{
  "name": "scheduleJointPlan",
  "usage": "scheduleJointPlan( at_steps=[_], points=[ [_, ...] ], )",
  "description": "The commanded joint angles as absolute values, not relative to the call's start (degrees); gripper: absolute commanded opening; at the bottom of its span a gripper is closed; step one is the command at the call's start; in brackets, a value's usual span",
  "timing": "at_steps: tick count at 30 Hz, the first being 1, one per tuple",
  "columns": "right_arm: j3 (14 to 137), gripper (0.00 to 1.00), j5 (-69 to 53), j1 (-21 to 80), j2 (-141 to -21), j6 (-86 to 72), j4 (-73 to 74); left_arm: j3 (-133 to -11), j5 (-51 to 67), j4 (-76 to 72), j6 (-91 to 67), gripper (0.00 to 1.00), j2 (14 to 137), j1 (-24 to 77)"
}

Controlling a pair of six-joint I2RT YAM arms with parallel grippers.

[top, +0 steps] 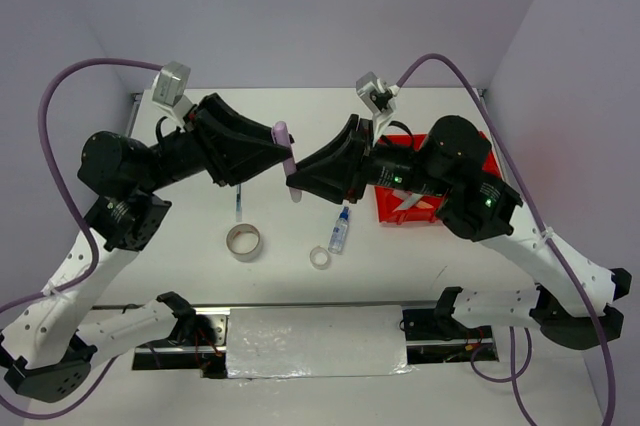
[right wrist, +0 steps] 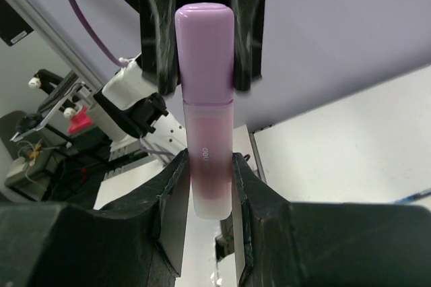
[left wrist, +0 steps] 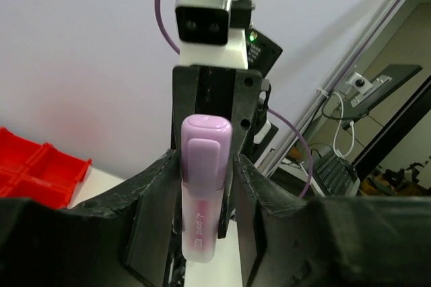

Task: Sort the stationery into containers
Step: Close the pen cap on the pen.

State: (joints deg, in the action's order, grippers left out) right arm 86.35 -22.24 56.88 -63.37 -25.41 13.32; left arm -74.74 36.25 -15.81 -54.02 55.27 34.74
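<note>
Looks like mid-air handoff. Lilac marker (top: 281, 133) clamped by right fingers, left fingers (left wrist: 153, 216) letting go, up above desk (top: 430, 256), left of red tray (top: 384, 214). Next, I'd guess: right carries marker over tray, drops it in compartment.

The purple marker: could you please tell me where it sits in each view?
Top external: purple marker at centre, between both arms' fingers.
Left wrist: purple marker centre, upright between the fingers.
Right wrist: purple marker centre, upright.
Shared landmark: red tray, right of centre from above, lower left in left wrist view.
</note>
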Motion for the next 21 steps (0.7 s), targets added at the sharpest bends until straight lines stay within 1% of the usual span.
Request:
scheduleJointPlan(
  at_steps=[1, 2, 4, 7, 10, 11, 13, 14, 16, 17, 19, 20, 21],
  points=[
    [89.21, 0.0, -25.13, 56.43, -64.07, -22.68, 6.77, -77.16, 39.11, -11.17, -51.16, 0.5, 55.63, 35.24],
    [88.95, 0.0, -25.48, 56.34, -64.16, -22.41, 6.85, -77.6, 38.94, -10.64, -50.98, 0.5, 55.98, 35.33],
    [88.42, 0.0, -26.19, 56.34, -64.16, -21.97, 7.29, -78.83, 38.93, -10.37, -50.71, 0.48, 56.51, 35.25],
    [87.98, 0.0, -26.46, 56.43, -63.99, -21.36, 8.0, -79.54, 38.94, -9.84, -50.28, 0.47, 57.04, 35.33],
    [87.72, 0.0, -26.45, 56.42, -63.9, -21.01, 8.35, -79.63, 38.93, -9.58, -49.75, 0.32, 57.13, 35.33],
    [87.54, 0.0, -26.19, 56.43, -63.81, -20.92, 8.35, -79.54, 39.02, -9.58, -49.83, 0.31, 57.22, 35.25],
    [87.63, 0.0, -26.02, 56.25, -63.9, -21.0, 8.26, -79.54, 39.72, -9.58, -49.83, 0.33, 57.48, 35.33],
    [87.63, 0.0, -26.02, 56.16, -63.9, -21.01, 8.26, -79.37, 40.07, -9.93, -49.92, 0.39, 57.65, 35.33],
    [88.06, 0.0, -26.01, 55.9, -64.25, -21.27, 8.09, -78.84, 40.78, -11.15, -50.54, 0.42, 57.83, 35.33],
    [88.33, 0.0, -26.02, 55.81, -64.34, -21.36, 8.17, -78.84, 41.3, -11.16, -50.62, 0.3, 58.09, 35.25],
    [88.59, 0.0, -26.1, 55.46, -64.34, -21.53, 7.91, -78.93, 41.75, -10.9, -50.45, 0.19, 58.27, 35.24],
    [88.59, 0.0, -26.28, 55.37, -64.42, -21.62, 7.39, -78.84, 42.27, -10.99, -50.36, 0.19, 58.27, 35.33],
    [88.59, 0.0, -26.28, 55.2, -64.34, -21.71, 7.3, -78.66, 42.36, -10.99, -50.36, 0.21, 58.27, 35.25]
  ],
)
